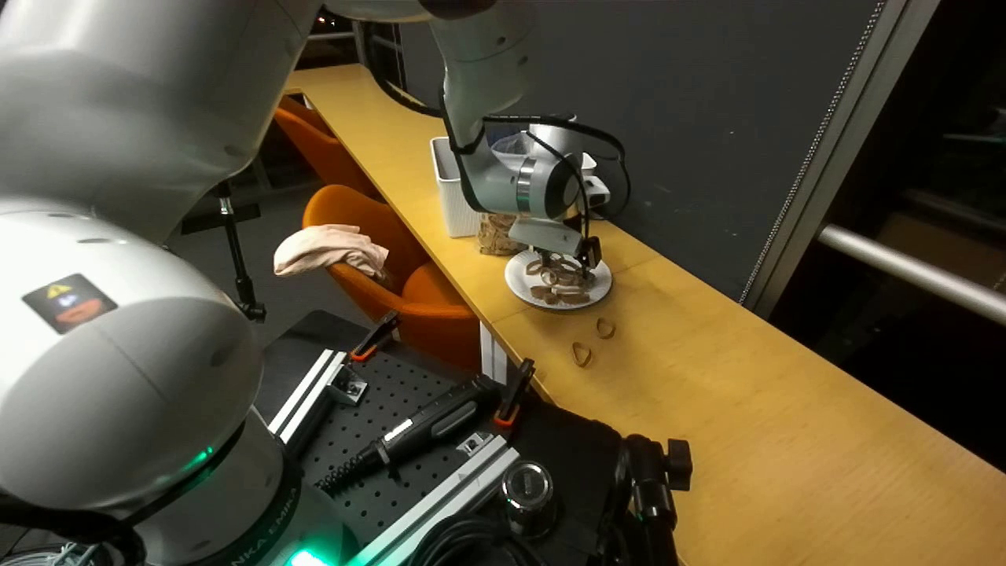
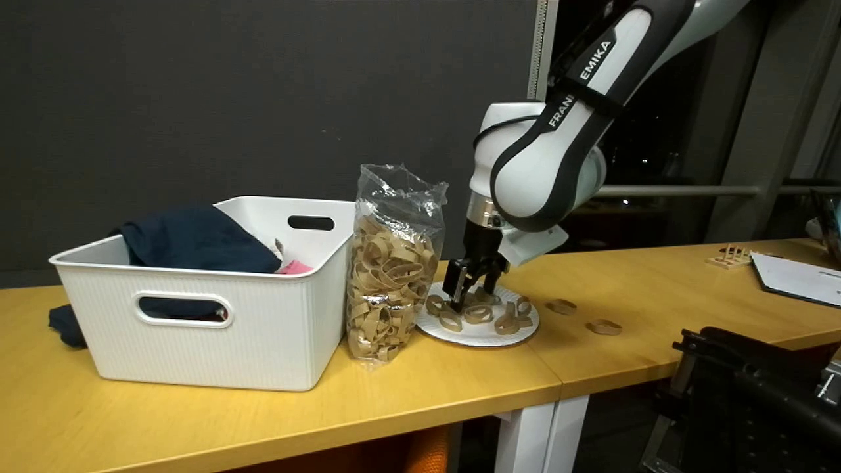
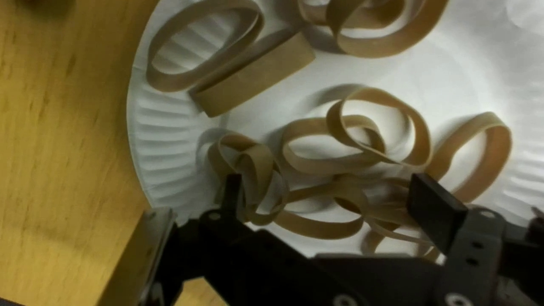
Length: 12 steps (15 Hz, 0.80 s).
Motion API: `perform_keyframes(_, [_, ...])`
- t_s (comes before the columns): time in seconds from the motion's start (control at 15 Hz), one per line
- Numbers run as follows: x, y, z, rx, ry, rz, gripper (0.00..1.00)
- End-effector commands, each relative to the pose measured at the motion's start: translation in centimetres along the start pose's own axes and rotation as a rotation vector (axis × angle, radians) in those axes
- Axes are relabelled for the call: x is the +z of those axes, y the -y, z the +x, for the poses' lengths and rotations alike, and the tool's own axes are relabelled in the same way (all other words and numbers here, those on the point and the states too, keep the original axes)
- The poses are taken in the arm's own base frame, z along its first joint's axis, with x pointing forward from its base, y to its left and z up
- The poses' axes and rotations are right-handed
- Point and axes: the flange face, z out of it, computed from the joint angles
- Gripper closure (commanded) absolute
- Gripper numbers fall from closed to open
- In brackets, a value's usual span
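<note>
Table (image 2: 453,389) beneath the gripper (image 3: 326,187); white bin (image 2: 217,355) off to the side of its fingers; bag of tan bands (image 2: 387,276) between bin and fingers; paper plate (image 3: 159,140) right below them. Fingers spread, nothing pinched; tangled bands (image 3: 319,230) between and under the tips, contact unclear. Seems a lining-up step; next move likely calls for closing on one.

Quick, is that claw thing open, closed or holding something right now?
Gripper: open, holding nothing, jaws wide apart at the tan bands on the plate.
</note>
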Motion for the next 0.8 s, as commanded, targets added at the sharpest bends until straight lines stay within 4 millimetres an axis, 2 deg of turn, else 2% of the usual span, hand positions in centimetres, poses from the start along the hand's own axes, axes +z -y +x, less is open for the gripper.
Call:
perform_keyframes(0.0, [0.6, 0.1, 0.6, 0.008, -0.018, 0.023, 0.32])
perform_keyframes(0.53, [0.1, 0.5, 0.9, 0.027, -0.029, 0.034, 0.95])
perform_keyframes(0.6, [0.0, 0.5, 0.9, 0.03, -0.028, 0.033, 0.99])
perform_keyframes(0.73, [-0.3, 0.5, 0.9, 0.038, -0.024, 0.027, 1.0])
